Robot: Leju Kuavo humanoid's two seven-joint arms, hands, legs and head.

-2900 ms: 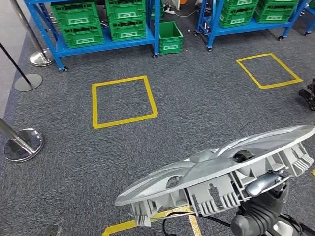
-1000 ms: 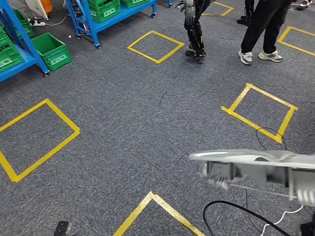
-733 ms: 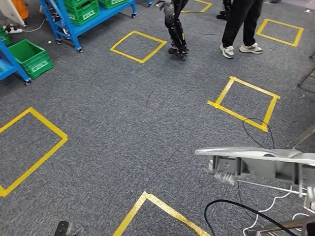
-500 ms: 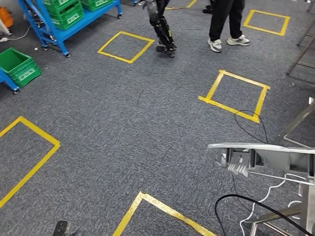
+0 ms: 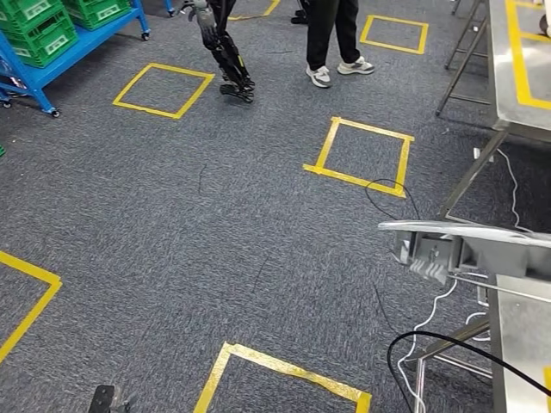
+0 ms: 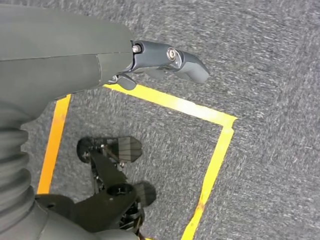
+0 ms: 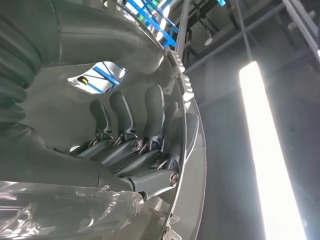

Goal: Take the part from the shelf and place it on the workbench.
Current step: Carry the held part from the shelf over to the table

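The part [image 5: 467,247] is a wide, flat grey plastic moulding with ribs and clips underneath, seen edge-on at the right of the head view. My right hand [image 7: 132,150] holds it, the dark fingers [image 7: 154,107] curled over the rim of the part [image 7: 113,30]. The steel workbench [image 5: 520,77] with yellow tape lines stands at the far right, and another steel surface [image 5: 520,331] lies just below the part. My left hand [image 6: 166,55] hangs over the carpet, holding nothing, its thumb stretched out.
A person's legs [image 5: 331,39] and another robot's legs [image 5: 227,56] stand at the back. Yellow tape squares [image 5: 361,155] mark the grey carpet. A blue shelf with green crates [image 5: 39,34] is at the far left. Black and white cables [image 5: 429,340] trail by the bench legs.
The camera has swung right: the shelves and crates slid off to the left and the steel workbench came into view at the right. The part stays held in my right hand.
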